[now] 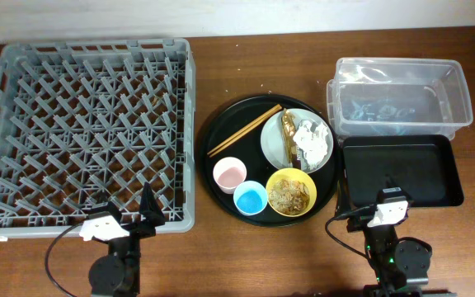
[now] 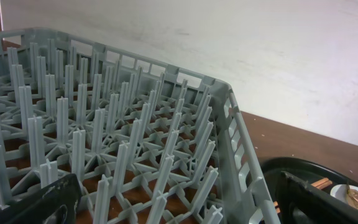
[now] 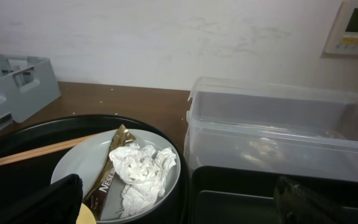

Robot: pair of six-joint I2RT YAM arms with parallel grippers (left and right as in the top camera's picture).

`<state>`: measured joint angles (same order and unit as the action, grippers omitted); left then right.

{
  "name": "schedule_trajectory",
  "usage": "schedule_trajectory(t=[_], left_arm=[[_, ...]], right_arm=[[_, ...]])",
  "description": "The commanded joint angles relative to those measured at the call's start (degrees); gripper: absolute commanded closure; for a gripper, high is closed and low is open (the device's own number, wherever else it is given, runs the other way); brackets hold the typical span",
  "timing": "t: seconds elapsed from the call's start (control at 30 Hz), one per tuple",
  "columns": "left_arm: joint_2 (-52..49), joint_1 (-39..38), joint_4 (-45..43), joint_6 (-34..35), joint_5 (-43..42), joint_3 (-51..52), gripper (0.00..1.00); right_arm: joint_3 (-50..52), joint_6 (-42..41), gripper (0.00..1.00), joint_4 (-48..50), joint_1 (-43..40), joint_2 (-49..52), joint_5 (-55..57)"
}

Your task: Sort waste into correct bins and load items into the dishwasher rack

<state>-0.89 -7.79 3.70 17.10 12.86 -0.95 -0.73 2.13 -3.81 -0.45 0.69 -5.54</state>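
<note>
The grey rack [image 1: 89,124] fills the left, and its pegs fill the left wrist view [image 2: 104,124]. A pale plate [image 1: 275,140] holds white tissue [image 1: 312,140] and a brown wrapper [image 1: 289,132]; both also show in the right wrist view, the tissue [image 3: 142,171] and the wrapper [image 3: 107,177]. Chopsticks [image 1: 244,130], a pink cup [image 1: 229,174], a blue cup [image 1: 250,198] and a yellow bowl [image 1: 291,192] of noodle scraps sit nearby. The clear tub [image 1: 398,95] and black rectangular tray [image 1: 398,169] stand at the right. My left gripper [image 2: 179,205] is open at the rack's front right corner. My right gripper [image 3: 176,205] is open at the black tray's front edge.
The plate, cups, bowl and chopsticks all lie on a large round black tray [image 1: 221,140] between the rack and the bins. Both arms' wrists and their cables sit at the table's front edge. A white wall rises behind the table.
</note>
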Motion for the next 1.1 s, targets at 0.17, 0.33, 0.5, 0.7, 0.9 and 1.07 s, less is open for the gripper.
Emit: schedule_trajectory(t=[0.17, 0.33, 0.5, 0.7, 0.9, 1.07], left_arm=[[0.48, 0.20, -0.26, -0.04, -0.02, 0.44, 0.01], [0.48, 0.20, -0.35, -0.04, 0.00, 0.44, 0.01], [0.48, 0.20, -0.59, -0.04, -0.02, 0.44, 0.01], [-1.68, 0.20, -0.83, -0.07, -7.54, -6.10, 0.01], [-43.41, 0.20, 27.50, -0.04, -14.99, -52.26, 0.01], [-63.71, 0.20, 39.36, -0.04, -20.17, -70.07, 0.01]], right_arm=[[0.42, -0.07, 0.02, -0.02, -0.37, -0.33, -0.24], [0.42, -0.09, 0.02, 0.07, -0.37, -0.33, -0.26], [0.42, -0.09, 0.02, 0.87, -0.37, -0.33, -2.91], [-12.37, -9.92, 0.02, -5.75, -0.37, 3.26, -12.00], [-66.90, -9.94, 0.02, -44.87, -0.31, 56.76, -14.40], [-86.60, -11.69, 0.01, -51.21, 0.94, 84.08, -25.94]])
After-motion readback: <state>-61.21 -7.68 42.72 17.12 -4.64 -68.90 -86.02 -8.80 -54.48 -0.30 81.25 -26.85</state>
